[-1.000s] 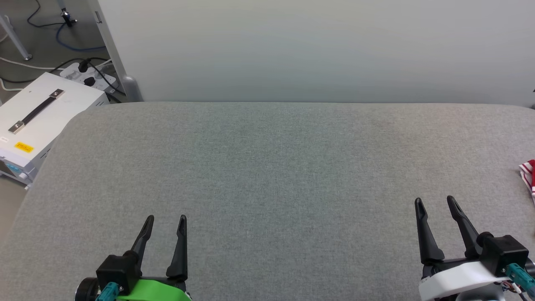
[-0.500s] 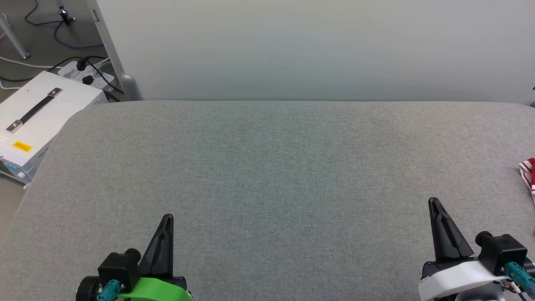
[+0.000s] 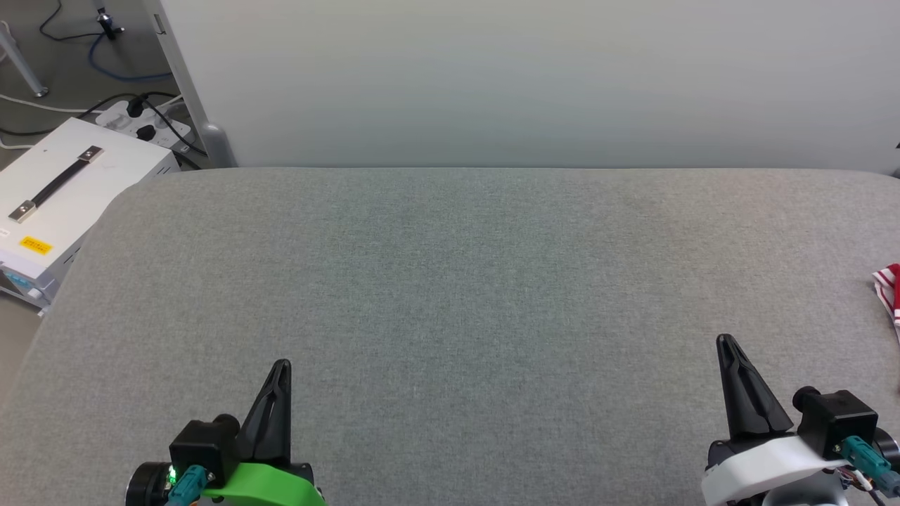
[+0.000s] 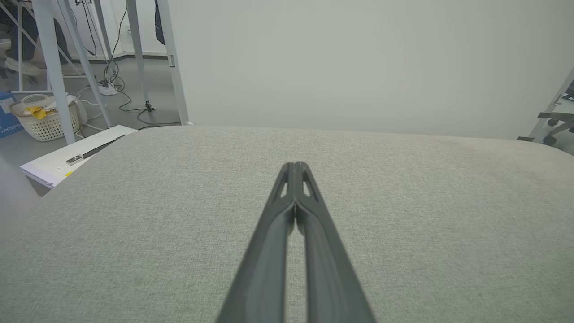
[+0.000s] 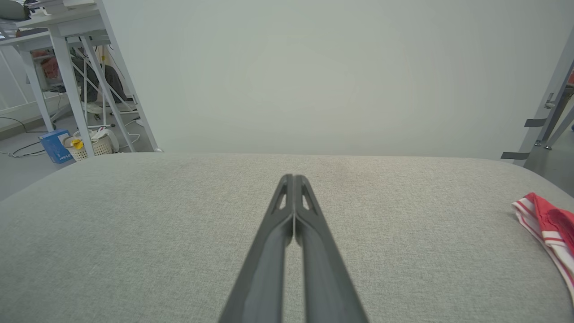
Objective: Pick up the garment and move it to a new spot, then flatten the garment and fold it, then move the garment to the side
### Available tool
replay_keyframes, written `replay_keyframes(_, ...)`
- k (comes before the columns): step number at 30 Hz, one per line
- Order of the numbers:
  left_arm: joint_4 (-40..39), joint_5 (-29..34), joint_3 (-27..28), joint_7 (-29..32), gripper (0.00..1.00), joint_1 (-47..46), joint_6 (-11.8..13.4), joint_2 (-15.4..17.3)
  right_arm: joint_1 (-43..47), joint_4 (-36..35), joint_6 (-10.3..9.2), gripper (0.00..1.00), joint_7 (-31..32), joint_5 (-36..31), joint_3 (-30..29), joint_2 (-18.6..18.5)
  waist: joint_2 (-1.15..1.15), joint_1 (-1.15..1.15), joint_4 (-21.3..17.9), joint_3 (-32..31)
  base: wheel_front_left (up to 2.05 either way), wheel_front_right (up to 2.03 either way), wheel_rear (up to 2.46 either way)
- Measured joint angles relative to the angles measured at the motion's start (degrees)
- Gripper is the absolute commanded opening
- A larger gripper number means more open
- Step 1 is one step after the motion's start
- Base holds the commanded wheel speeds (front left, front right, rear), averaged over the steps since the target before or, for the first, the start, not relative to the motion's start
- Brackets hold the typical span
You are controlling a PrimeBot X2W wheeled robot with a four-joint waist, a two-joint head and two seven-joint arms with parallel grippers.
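- Garment: head view, striped red edge at the bench's far right, nearer your right claw than left claw; both closed, empty.
- Left wrist view: fingers pressed together.
- Right wrist view: it lies right of your fingers; long axis hidden.

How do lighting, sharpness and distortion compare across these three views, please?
Head view: soft, even light, no hard shadows or glare; the grey fabric surface is sharp and the garment is cropped at the right edge. Left wrist view: the left gripper looks soft near the bottom edge; the surface's far edge bows, wide-angle style. Right wrist view: the right gripper likewise; the garment's stripes are clear.
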Motion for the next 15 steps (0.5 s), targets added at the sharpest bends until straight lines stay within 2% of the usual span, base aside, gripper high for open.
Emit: replay_keyframes(15,-0.33,1.22,0.48,1.72,0.00,-0.58,0.94,-0.26,-0.27,-0.20,0.00,0.00,1.65,-0.94,-0.08,0.15,0.00,0.00,-0.10,0.22,0.00,0.00,0.00)
